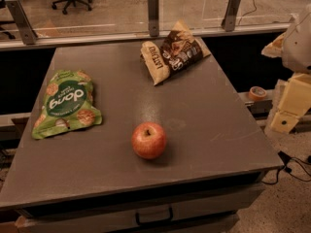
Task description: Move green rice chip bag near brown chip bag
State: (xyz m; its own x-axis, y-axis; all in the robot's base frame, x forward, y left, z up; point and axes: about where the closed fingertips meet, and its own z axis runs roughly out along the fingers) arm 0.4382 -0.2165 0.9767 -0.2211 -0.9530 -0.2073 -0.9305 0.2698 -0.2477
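Off the counter's [209,130] right edge the end effector [289,108] is hanging, its grip open. The green rice chip bag [65,103] is lying by the left edge.

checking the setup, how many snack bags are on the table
2. The green rice chip bag lies flat near the left edge of the table. The brown chip bag lies at the far middle. No others appear hidden. The gripper hangs off the table's right side.

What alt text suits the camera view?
A flat bright green rice chip bag lies left on a grey table, a crinkled brown chip bag at the back, a red apple in front; the gripper hangs beyond the right edge.
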